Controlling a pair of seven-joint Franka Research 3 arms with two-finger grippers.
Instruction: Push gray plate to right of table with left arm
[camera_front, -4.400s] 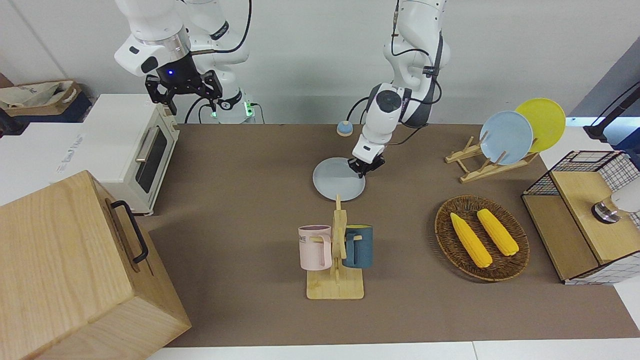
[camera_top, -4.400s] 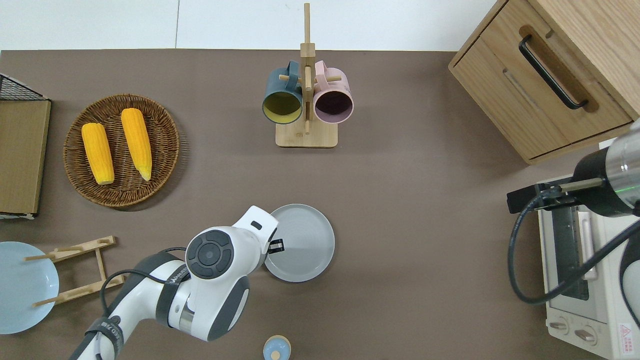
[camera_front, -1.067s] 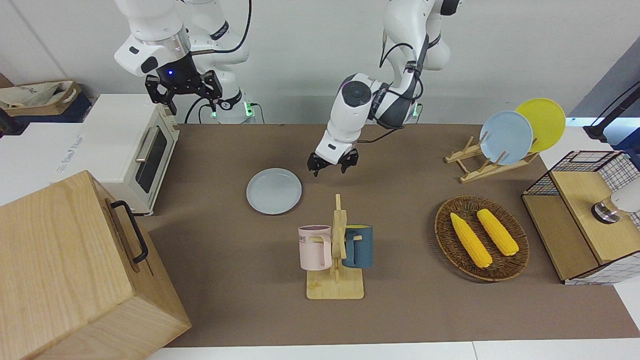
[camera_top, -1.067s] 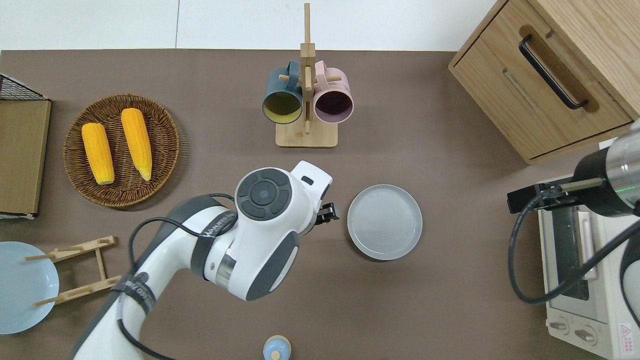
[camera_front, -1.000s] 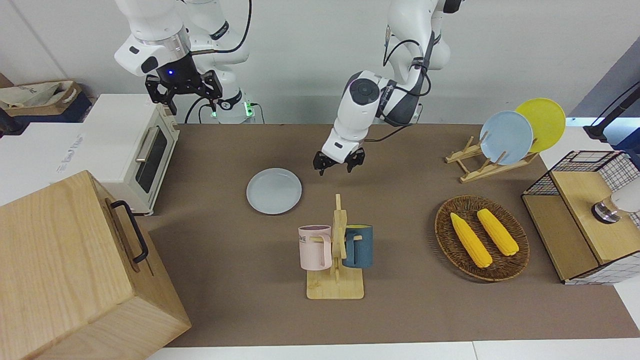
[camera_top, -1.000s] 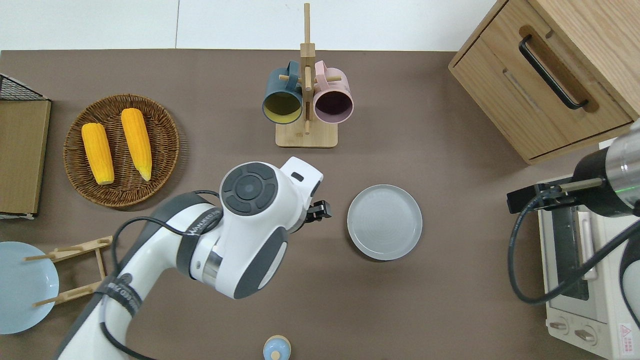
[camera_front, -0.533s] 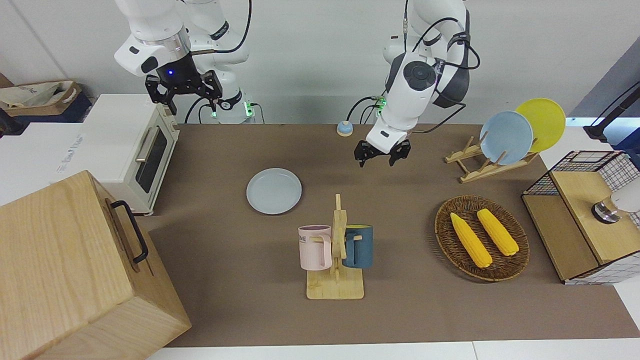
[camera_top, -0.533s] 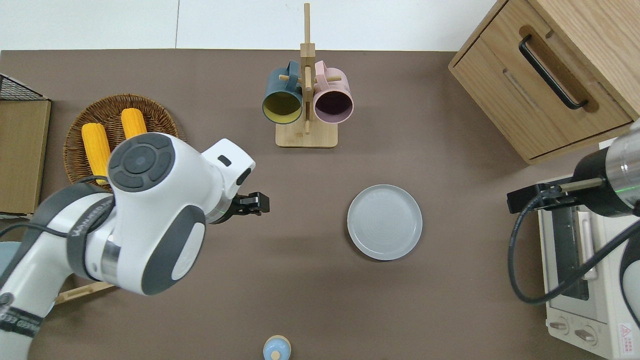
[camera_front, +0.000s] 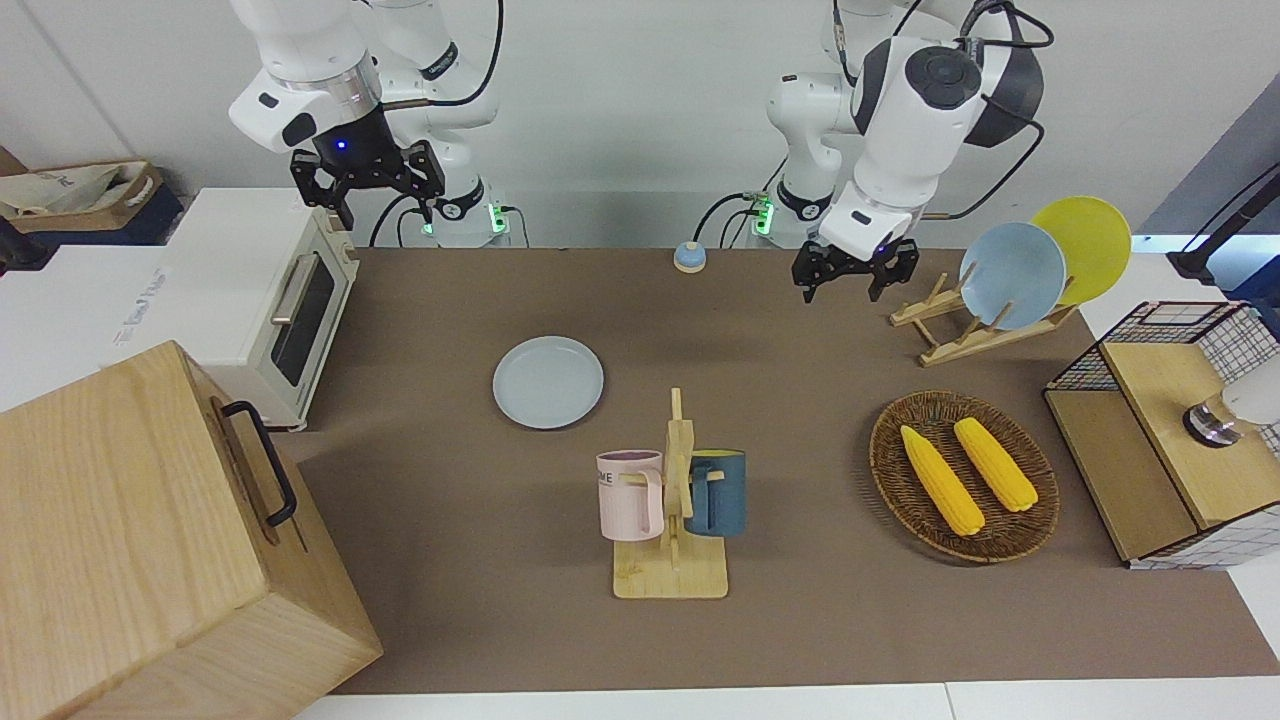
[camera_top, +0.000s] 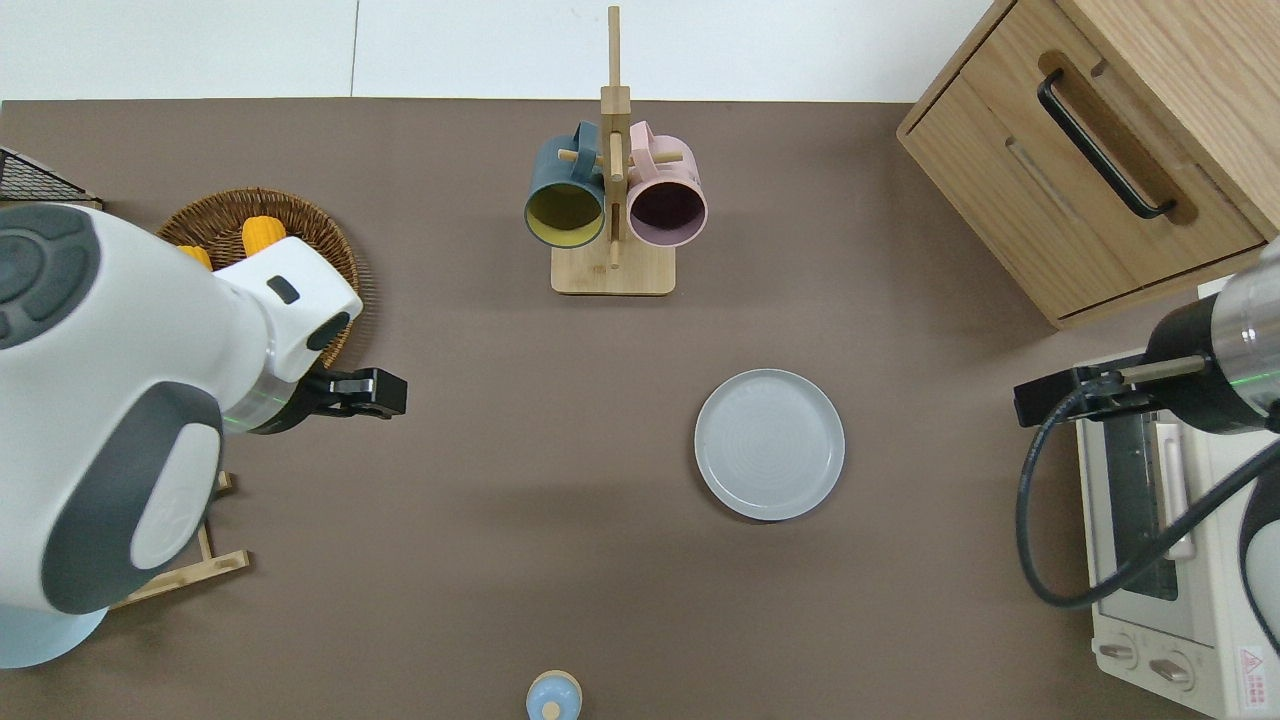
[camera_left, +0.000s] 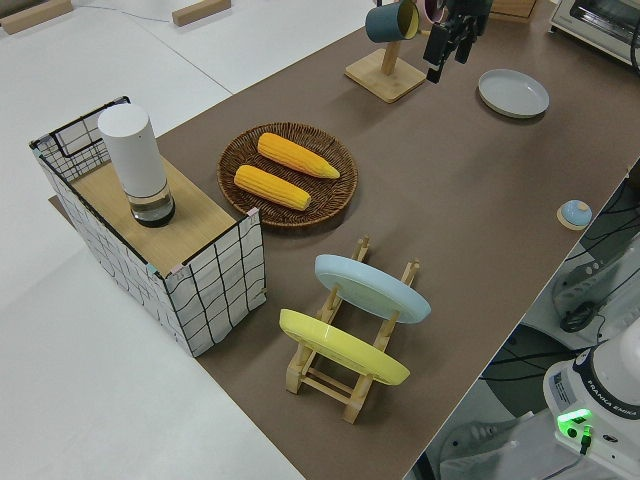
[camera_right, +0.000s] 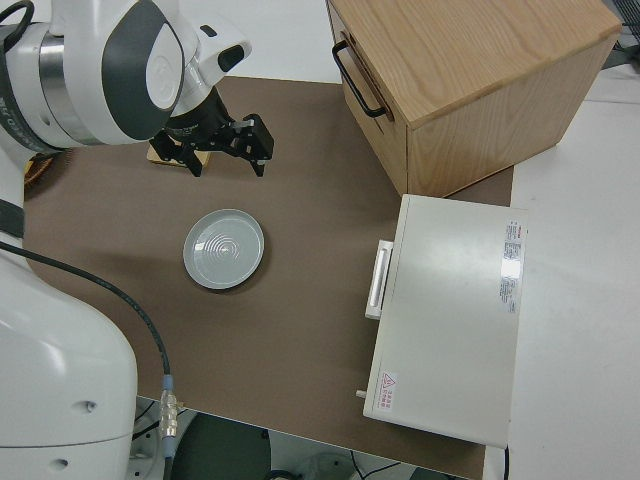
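Observation:
The gray plate (camera_front: 548, 382) (camera_top: 769, 444) (camera_right: 224, 247) lies flat on the brown table (camera_front: 450, 300), toward the right arm's end, between the mug rack and the toaster oven. My left gripper (camera_front: 852, 280) (camera_top: 375, 392) hangs open and empty in the air. It is over bare tabletop beside the wicker basket, well apart from the plate. The right arm is parked, its gripper (camera_front: 368, 190) (camera_right: 225, 150) open with nothing in it.
A wooden rack with a pink and a blue mug (camera_front: 672, 500) stands farther from the robots than the plate. A toaster oven (camera_front: 270, 290) and wooden cabinet (camera_front: 150, 540) fill the right arm's end. Corn basket (camera_front: 962, 475), plate rack (camera_front: 1010, 275) and wire crate (camera_front: 1180, 430) crowd the left arm's end.
The plate slid toward the right arm's end earlier and now lies still. My left gripper has risen and swung away from it toward the left arm's end.

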